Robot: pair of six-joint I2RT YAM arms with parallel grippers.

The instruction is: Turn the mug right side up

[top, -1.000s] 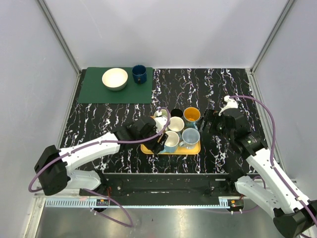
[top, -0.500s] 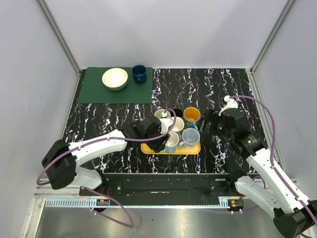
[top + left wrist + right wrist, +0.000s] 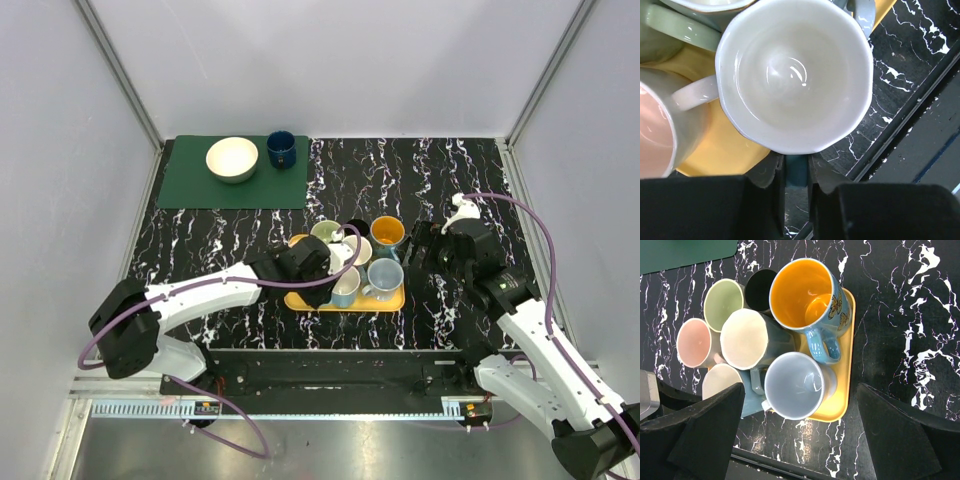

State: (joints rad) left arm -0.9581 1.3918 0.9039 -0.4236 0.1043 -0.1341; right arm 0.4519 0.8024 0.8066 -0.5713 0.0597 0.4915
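Note:
The mug [image 3: 795, 75], white inside and teal outside, stands mouth up at the middle of the near edge of the yellow tray [image 3: 392, 301]. In the top view the same mug [image 3: 346, 284] shows right beside my left gripper [image 3: 322, 288]. The left wrist view has my left gripper [image 3: 796, 172] shut on the mug's teal handle [image 3: 796, 169], one finger on each side. My right gripper [image 3: 425, 245] hangs open just right of the tray, holding nothing. In the right wrist view its left finger hides part of the mug [image 3: 720, 382].
Several other mugs crowd the tray, all mouth up: an orange-lined blue one [image 3: 807, 292], a grey-blue one [image 3: 795, 385], a cream one [image 3: 744, 338], and green, pink and black ones. A white bowl [image 3: 232, 158] and dark blue cup [image 3: 281, 149] sit on a green mat [image 3: 190, 185] at the back left.
My left gripper has moved down a little and its jaws have come together on the mug's handle. The right arm has stayed still.

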